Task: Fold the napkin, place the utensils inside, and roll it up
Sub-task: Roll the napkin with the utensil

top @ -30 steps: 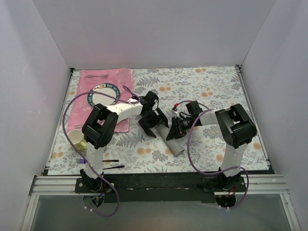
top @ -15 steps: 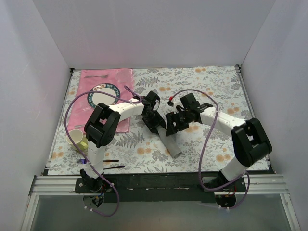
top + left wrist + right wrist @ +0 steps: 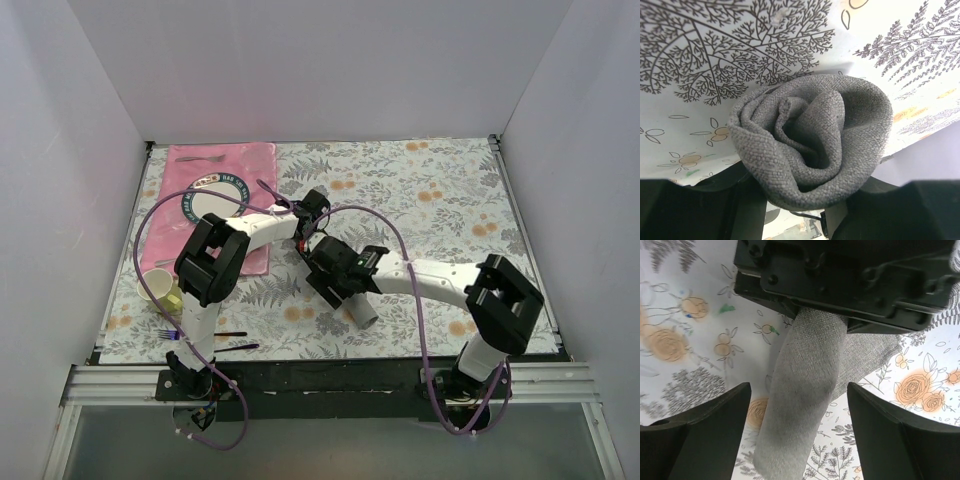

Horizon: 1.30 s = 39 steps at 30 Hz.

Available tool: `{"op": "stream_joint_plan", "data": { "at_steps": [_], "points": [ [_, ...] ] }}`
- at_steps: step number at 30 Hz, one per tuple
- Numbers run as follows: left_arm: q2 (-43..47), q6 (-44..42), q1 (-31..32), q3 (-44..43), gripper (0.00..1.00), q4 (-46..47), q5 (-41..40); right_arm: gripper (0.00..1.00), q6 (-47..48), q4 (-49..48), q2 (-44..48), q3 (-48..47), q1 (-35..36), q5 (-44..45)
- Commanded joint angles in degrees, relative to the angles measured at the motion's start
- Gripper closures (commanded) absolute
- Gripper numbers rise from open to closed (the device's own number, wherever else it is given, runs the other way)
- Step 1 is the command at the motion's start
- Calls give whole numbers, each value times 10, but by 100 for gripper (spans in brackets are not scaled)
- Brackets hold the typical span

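The grey napkin (image 3: 362, 310) lies rolled into a tube on the flowered tablecloth, pointing towards the near right. My left gripper (image 3: 318, 248) is shut on the roll's far end. The left wrist view shows that end (image 3: 810, 135) as a spiral, pressed between the two fingers of the left gripper (image 3: 800, 200). My right gripper (image 3: 338, 278) hangs over the middle of the roll. In the right wrist view the napkin (image 3: 800, 405) runs between the wide-apart fingers of the right gripper (image 3: 799, 390), with a gap on each side. The utensils are in view.
A pink placemat (image 3: 225, 165) with a dark-rimmed plate (image 3: 213, 200) lies at the far left. A pale cup (image 3: 158, 288) stands near the left edge. A purple-handled fork (image 3: 168, 334) and a thin black utensil (image 3: 235, 347) lie by the left arm's base. White walls enclose three sides.
My left gripper has closed on the far end of the roll. My right gripper has opened, let go, and turned in place, over the roll's middle.
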<state>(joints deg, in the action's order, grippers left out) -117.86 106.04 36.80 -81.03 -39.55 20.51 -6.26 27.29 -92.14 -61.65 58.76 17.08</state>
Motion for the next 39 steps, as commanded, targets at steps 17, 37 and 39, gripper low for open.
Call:
{"op": "stream_joint_plan", "data": {
  "at_steps": [17, 37, 39],
  "points": [
    [32, -33, -19, -6, 23, -22, -20, 53, -15, -81, -25, 45, -86, -72],
    [68, -44, -9, -27, 13, -17, -35, 65, -92, -236, -142, 88, -312, -746],
    [58, -33, -1, -20, 14, -30, -38, 64, -102, -244, -155, 88, -320, -760]
  ]
}}
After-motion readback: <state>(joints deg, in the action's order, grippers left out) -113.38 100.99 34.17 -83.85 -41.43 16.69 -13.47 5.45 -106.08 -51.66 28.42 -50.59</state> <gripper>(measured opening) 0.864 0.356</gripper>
